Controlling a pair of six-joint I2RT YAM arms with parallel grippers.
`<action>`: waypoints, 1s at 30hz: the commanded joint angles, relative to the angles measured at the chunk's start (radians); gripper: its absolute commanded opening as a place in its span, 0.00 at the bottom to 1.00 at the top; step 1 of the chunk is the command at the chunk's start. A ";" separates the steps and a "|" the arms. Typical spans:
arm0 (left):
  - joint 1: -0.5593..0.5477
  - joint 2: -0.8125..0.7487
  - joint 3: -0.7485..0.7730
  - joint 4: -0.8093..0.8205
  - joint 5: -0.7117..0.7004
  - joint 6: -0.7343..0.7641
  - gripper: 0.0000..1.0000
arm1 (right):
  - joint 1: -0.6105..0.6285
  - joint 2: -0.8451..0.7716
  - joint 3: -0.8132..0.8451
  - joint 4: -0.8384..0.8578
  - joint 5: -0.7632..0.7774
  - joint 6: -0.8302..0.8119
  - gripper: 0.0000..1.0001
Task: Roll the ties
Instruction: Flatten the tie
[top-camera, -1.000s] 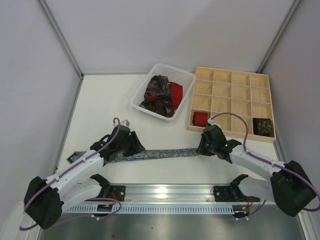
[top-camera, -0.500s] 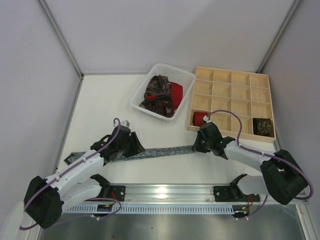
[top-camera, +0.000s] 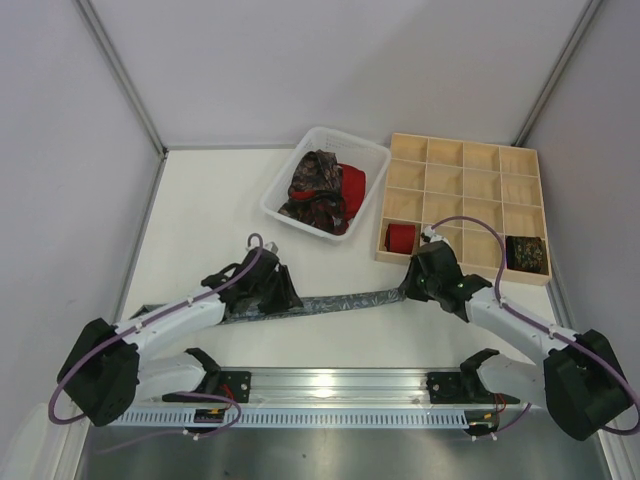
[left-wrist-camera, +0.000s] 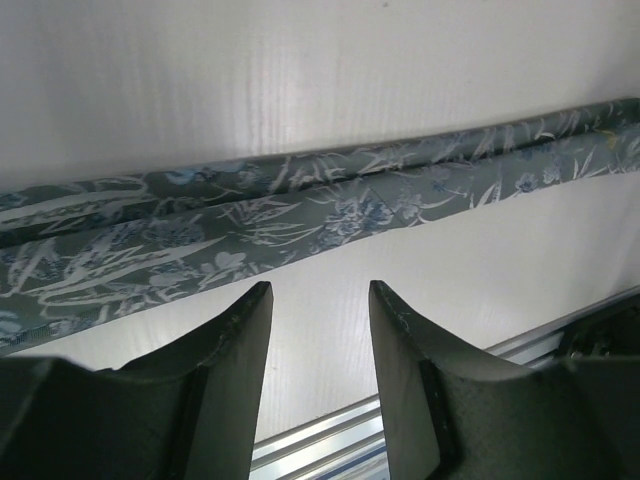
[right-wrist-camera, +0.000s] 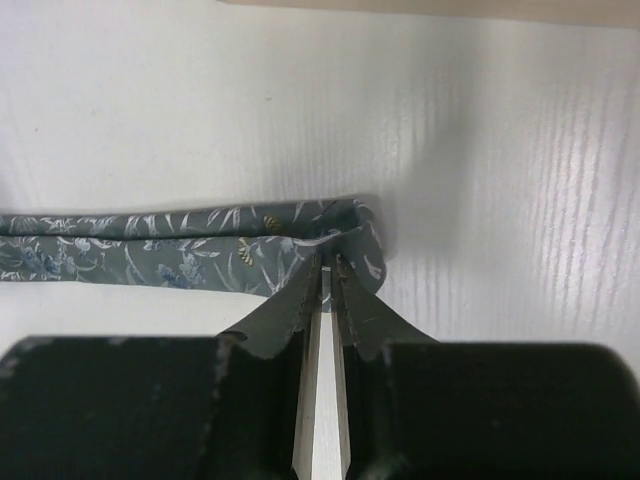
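Top external, change: left arm (top-camera: 170, 325) has reached further right along the grey tie (top-camera: 340, 301); right gripper (top-camera: 412, 289) sits slightly nearer the wooden tray (top-camera: 520, 160) than a second ago.
Top external, arms: left arm lies low, running from the near left corner toward the table (top-camera: 200, 210) middle, with left gripper (top-camera: 280, 297) over the tie; right arm (top-camera: 510, 320) angles in from the near right corner.
Top external, ties: grey tie stretched along the near edge; loose ties (top-camera: 320, 190) in the white basket (top-camera: 283, 190); red roll (top-camera: 401, 237) and dark roll (top-camera: 526, 253) in the tray's near row.
Left wrist, pincer: left gripper (left-wrist-camera: 318, 300) fingers apart, nothing between, just on the near side of the doubled tie (left-wrist-camera: 300, 205); rail (left-wrist-camera: 330, 445) below.
Right wrist, pincer: right gripper (right-wrist-camera: 328, 268) jaws pinched together on the tie's (right-wrist-camera: 150, 250) folded end.
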 joint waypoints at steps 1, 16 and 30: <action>-0.037 0.034 0.073 0.053 0.018 -0.018 0.49 | -0.028 0.028 -0.027 0.086 -0.007 -0.041 0.13; -0.095 0.079 0.095 0.085 0.016 -0.038 0.49 | -0.052 0.108 -0.067 0.037 0.113 0.135 0.10; -0.126 0.068 0.083 0.157 0.096 -0.024 0.37 | 0.162 -0.128 -0.178 -0.104 0.116 0.350 0.15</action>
